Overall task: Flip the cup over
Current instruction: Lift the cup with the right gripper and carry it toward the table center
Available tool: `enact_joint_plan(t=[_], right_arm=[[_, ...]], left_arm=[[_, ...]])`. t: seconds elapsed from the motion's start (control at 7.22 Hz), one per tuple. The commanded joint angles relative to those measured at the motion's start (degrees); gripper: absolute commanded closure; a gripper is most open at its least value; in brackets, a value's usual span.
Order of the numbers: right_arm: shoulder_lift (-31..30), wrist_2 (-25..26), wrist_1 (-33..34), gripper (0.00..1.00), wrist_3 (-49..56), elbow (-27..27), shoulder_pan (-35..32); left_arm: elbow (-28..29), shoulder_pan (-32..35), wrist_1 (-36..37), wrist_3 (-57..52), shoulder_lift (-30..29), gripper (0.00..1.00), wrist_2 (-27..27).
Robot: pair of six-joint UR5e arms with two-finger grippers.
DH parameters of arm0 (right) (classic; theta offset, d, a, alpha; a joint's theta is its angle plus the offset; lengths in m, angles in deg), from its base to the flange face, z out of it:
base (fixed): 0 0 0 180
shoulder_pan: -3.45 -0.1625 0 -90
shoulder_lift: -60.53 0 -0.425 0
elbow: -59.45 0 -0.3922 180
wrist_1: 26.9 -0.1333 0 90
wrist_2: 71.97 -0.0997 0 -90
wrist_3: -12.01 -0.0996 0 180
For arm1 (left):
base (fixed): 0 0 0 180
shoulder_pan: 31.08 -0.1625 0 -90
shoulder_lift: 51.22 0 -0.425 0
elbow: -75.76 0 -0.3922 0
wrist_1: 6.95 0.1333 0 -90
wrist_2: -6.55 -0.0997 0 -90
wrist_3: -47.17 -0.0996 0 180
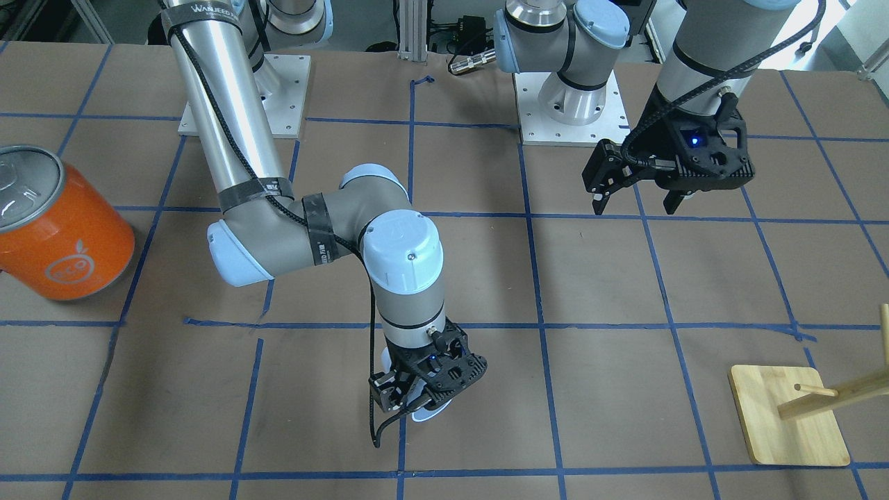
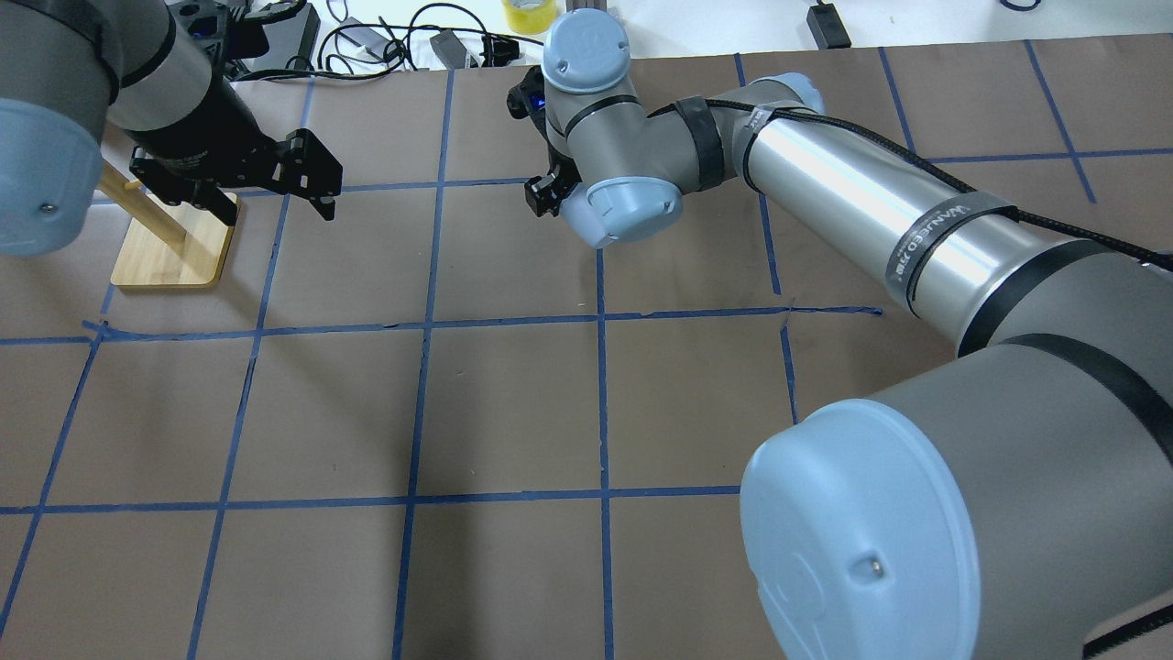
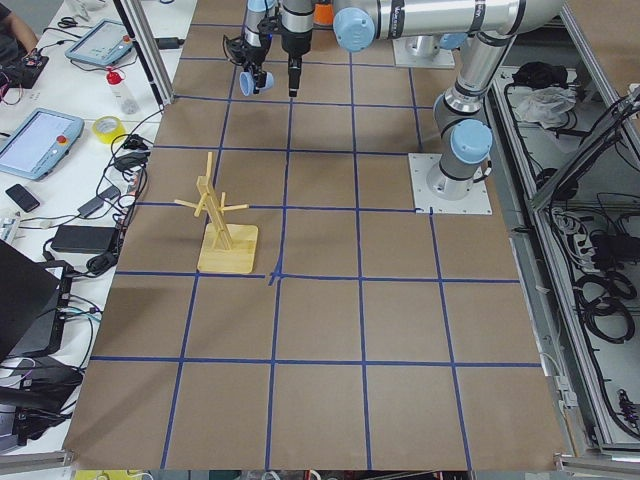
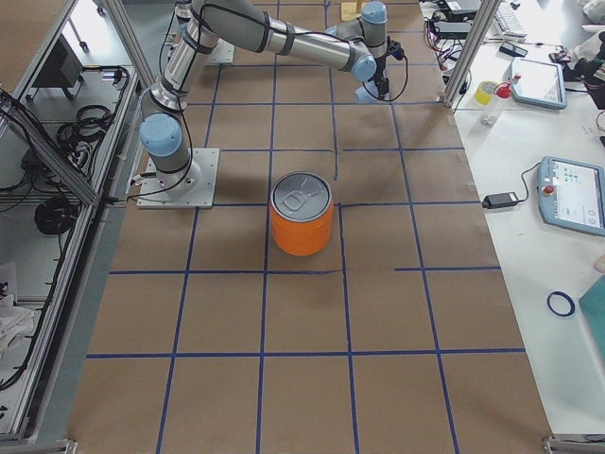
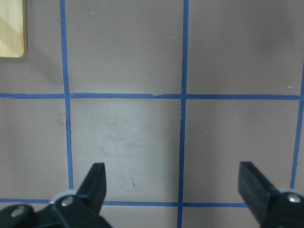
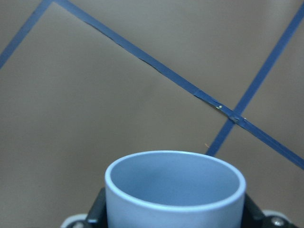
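Note:
The cup (image 6: 175, 187) is a small pale blue-white tumbler held between the fingers of my right gripper (image 1: 425, 396), just above the table near its middle. In the right wrist view its open mouth faces the camera and its light blue interior shows. In the front-facing view only slivers of the cup (image 1: 426, 415) show below the gripper. My left gripper (image 1: 637, 200) is open and empty, hovering above the table far from the cup. In the left wrist view, my left gripper (image 5: 174, 186) has only bare paper between its fingers.
A large orange can (image 1: 66, 232) with a silver lid stands at the table end on my right side. A wooden peg rack on a bamboo base (image 1: 788, 417) stands on my left side, out in front of the left gripper. Blue tape lines grid the brown paper.

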Motion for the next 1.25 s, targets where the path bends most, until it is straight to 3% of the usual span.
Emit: enact_joint_plan(t=[0.0,0.14,0.42,1.11], right_arm=[[0.2,4.7,0.0,1.00,1.8,1.1,-5.0],[0.1,7.0,0.4,1.00,4.9,3.9,-6.6],[-0.3,6.7,1.6,1.00,15.9,6.0,-6.7],[-0.8,1.3,3.0,1.00,41.1,6.6,-7.7]], left_arm=[[-0.1,-0.1,0.1,0.1,-0.1,0.00,0.0],[-0.1,0.0,0.1,0.1,-0.2,0.00,0.0],[-0.1,-0.1,0.1,0.0,-0.2,0.00,-0.1],[-0.1,-0.1,0.1,0.1,-0.2,0.00,0.0]])
